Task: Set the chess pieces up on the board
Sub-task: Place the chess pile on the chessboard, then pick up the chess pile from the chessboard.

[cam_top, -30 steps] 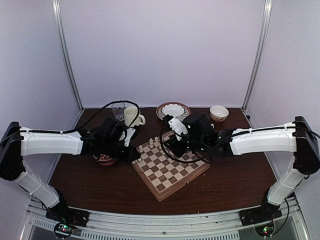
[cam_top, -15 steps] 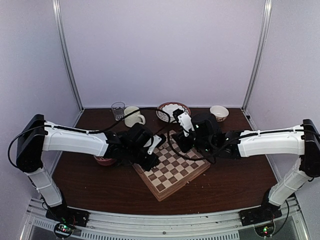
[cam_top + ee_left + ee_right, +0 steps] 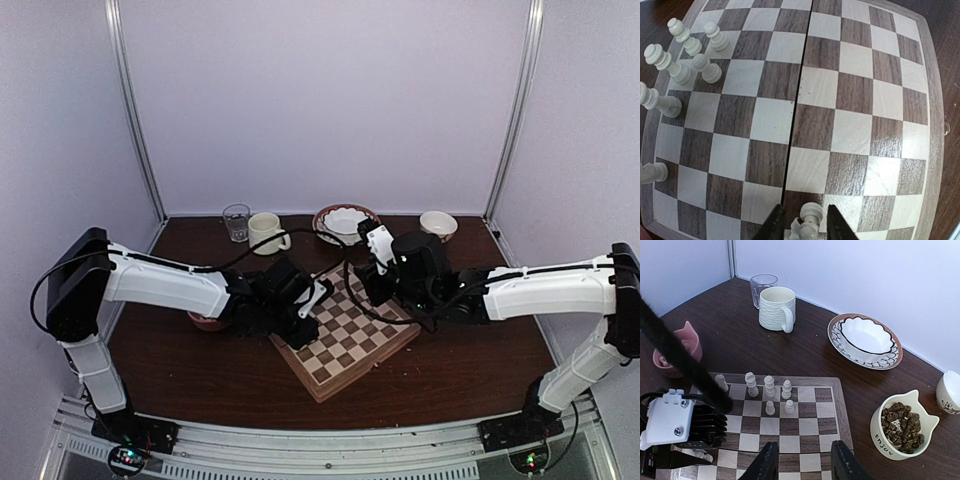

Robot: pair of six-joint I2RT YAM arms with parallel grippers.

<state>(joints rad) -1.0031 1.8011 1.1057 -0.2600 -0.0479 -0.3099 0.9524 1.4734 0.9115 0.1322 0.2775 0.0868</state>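
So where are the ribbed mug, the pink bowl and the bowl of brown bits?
ribbed mug (image 3: 774,310): right wrist view, its side wall.
pink bowl (image 3: 691,346): right wrist view, its outer wall.
bowl of brown bits (image 3: 884,442): right wrist view, its cream front wall.

The flat, light-and-dark checkered wooden chessboard (image 3: 855,100) lies turned cornerwise. Small cream wooden chessmen (image 3: 705,67) stand upright, clustered near one corner, with one more (image 3: 810,220) apart by an adjoining edge.

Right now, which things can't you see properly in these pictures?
- Left wrist view: the chess piece inside the left gripper is cut off by the bottom edge. I can't tell whether it is held.
- Top view: the pieces on the board are hidden under the left arm.
- Right wrist view: the pink bowl is partly hidden by a black cable.
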